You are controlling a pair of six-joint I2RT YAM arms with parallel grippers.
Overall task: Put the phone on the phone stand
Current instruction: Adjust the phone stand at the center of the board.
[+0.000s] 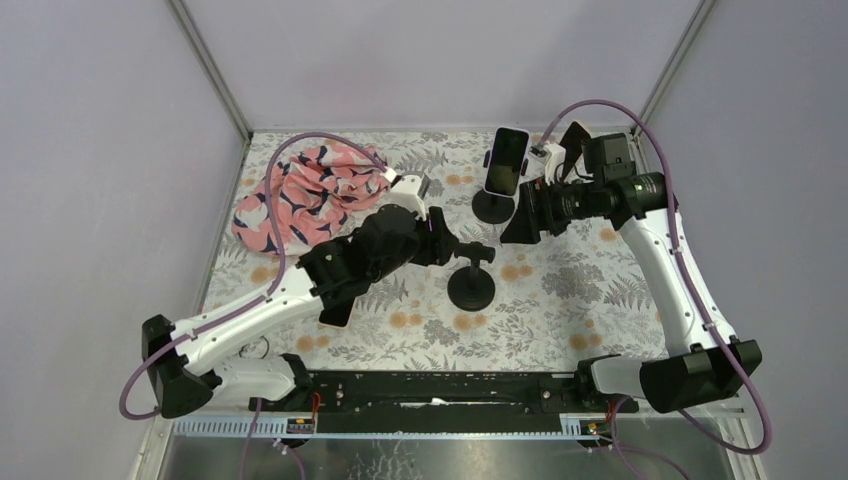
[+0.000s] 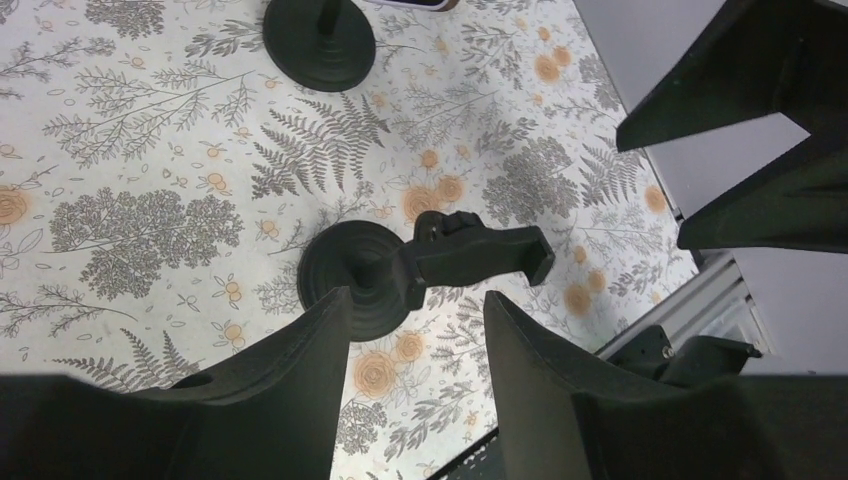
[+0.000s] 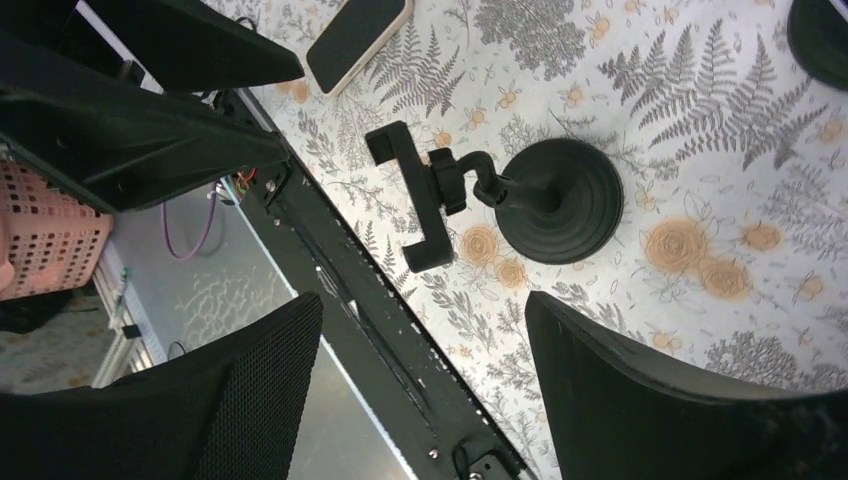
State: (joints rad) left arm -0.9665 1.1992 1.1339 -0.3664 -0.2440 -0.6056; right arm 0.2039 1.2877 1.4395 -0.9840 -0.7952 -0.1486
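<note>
A phone [image 1: 507,160] sits upright in the clamp of the back phone stand [image 1: 493,207]. A second phone stand [image 1: 471,286] in the middle has an empty clamp [image 1: 482,255]; it also shows in the left wrist view [image 2: 350,275] and the right wrist view [image 3: 560,200]. A second phone [image 1: 337,312] lies flat on the table, partly under my left arm, and shows in the right wrist view [image 3: 358,40]. My left gripper [image 1: 452,248] [image 2: 418,300] is open and empty just left of the empty stand. My right gripper [image 1: 518,222] [image 3: 422,305] is open and empty beside the back stand.
A pink patterned cloth [image 1: 300,195] lies bunched at the back left. The table has a floral cover [image 1: 560,300]. A black rail [image 1: 440,385] runs along the near edge. A pink basket [image 3: 40,230] shows off the table in the right wrist view.
</note>
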